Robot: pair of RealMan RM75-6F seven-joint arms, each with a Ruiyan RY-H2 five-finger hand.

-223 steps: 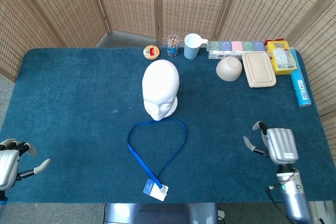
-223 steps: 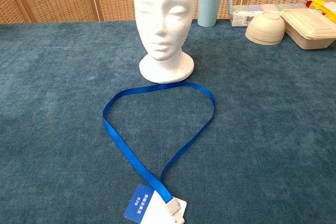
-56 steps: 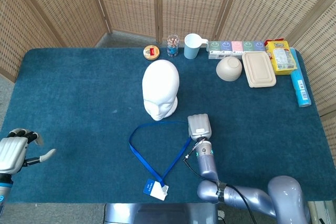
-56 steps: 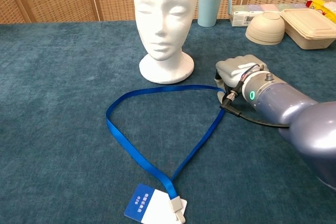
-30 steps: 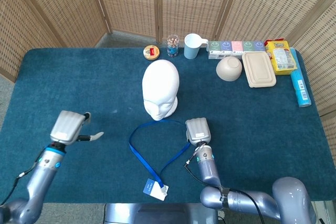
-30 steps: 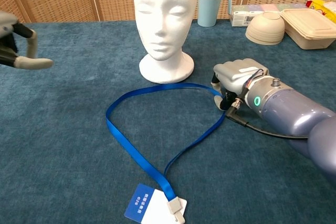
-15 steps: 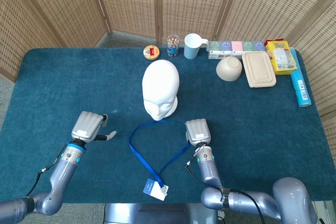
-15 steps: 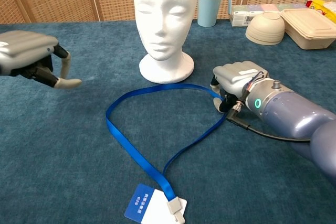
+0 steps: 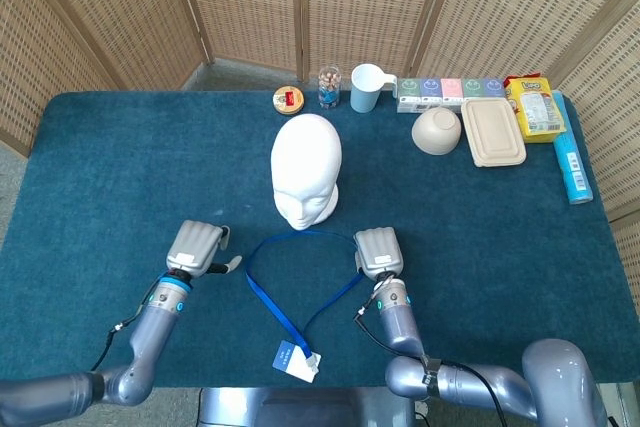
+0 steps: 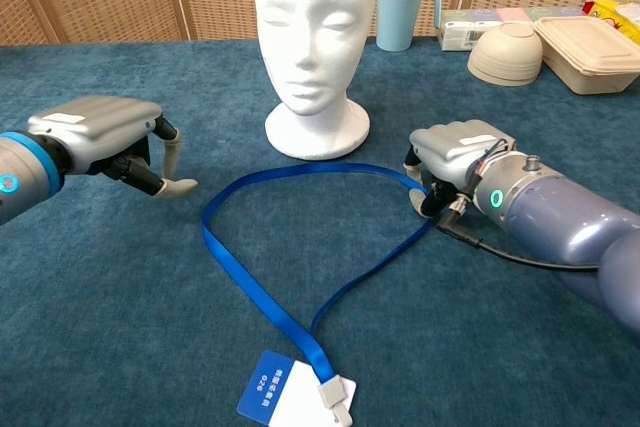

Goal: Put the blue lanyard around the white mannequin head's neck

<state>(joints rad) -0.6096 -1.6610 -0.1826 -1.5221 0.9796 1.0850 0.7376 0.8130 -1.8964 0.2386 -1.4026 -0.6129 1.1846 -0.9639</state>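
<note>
Blue lanyard (image 10: 300,247) lies looped before the white mannequin head (image 10: 313,37). Right hand (image 10: 452,162) pinches its right side; left hand (image 10: 105,142), fingers apart and empty, should grasp the left strand level, keeping the loop wide.

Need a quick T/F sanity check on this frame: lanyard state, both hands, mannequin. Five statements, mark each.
1. The blue lanyard already hangs around the white mannequin head's neck. False: it lies on the blue tabletop in front of the head's base.
2. The right hand grips the lanyard's right side. True.
3. The left hand holds the lanyard's left side. False: it is just left of the strap, not touching it.
4. The white and blue badge lies at the lanyard's near end. True.
5. The mannequin head is tipped over. False: it stands upright.
</note>
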